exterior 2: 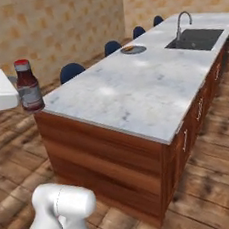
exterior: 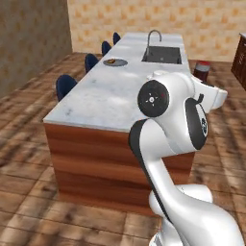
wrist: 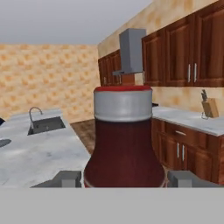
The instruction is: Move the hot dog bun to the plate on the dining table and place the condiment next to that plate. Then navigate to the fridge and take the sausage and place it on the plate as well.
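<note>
Left base view: the long marble-topped dining table (exterior: 103, 93) with its wood base runs from centre toward 12 o'clock. Blue stools (exterior: 65, 85) line its 9 o'clock edge. The round dark grey-blue plate (exterior: 115, 62) lies on the top at about 11 o'clock, with the small tan-orange hot dog bun (exterior: 111, 61) resting on it. The dark built-in sink (exterior: 162, 54) with its curved tap (exterior: 153, 35) sits at 12 o'clock. The small bottle of dark red condiment (exterior: 201, 70) shows at 2 o'clock, beyond the white arm and off the table's right edge.

Right base view: the condiment stands upright in the air at 9 o'clock, just off the near corner of the table, beside the white hand. The plate and bun lie far along the top at 12 o'clock; the sink is at 1 o'clock.

Hand view: the two-finger gripper (wrist: 124, 178) has its dark fingertips (wrist: 68, 178) spread either side of the bottle's middle and closed against it, pinching the condiment. A wooden knife block (wrist: 211, 107) stands on the far counter at 3 o'clock.
</note>
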Controlling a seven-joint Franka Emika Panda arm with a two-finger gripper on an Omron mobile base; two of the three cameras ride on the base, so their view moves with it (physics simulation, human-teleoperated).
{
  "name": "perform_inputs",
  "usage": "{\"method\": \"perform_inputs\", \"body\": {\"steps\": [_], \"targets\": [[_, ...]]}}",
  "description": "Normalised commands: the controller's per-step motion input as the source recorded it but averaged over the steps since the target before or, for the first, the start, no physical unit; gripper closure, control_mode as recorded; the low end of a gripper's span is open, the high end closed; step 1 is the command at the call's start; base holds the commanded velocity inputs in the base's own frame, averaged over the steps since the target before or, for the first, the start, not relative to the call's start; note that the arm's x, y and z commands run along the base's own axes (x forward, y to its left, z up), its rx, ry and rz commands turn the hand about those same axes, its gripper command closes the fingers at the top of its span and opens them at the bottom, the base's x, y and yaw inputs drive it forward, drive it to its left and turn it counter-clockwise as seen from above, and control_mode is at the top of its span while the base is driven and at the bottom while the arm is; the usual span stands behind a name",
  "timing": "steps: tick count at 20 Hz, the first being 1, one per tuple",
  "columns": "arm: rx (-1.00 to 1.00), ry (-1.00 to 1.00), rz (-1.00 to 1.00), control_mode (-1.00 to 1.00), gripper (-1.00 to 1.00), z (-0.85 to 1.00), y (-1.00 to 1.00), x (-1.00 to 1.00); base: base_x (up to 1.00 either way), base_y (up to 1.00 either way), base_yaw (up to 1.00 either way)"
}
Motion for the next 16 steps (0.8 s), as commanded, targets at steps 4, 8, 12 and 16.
{"method": "perform_inputs", "body": {"steps": [4, 8, 12, 16], "targets": [[0.00, 0.00, 0.00, 1.00, 1.00, 0.00, 0.00, 0.00, 0.61, 1.00, -0.26], [0.00, 0.00, 0.00, 1.00, 1.00, 0.00, 0.00, 0.00, 0.42, 1.00, -0.22], [0.00, 0.00, 0.00, 1.00, 1.00, 0.00, 0.00, 0.00, 0.47, 1.00, -0.25], [0.00, 0.00, 0.00, 1.00, 1.00, 0.00, 0.00, 0.00, 0.53, 1.00, -0.26]]}}
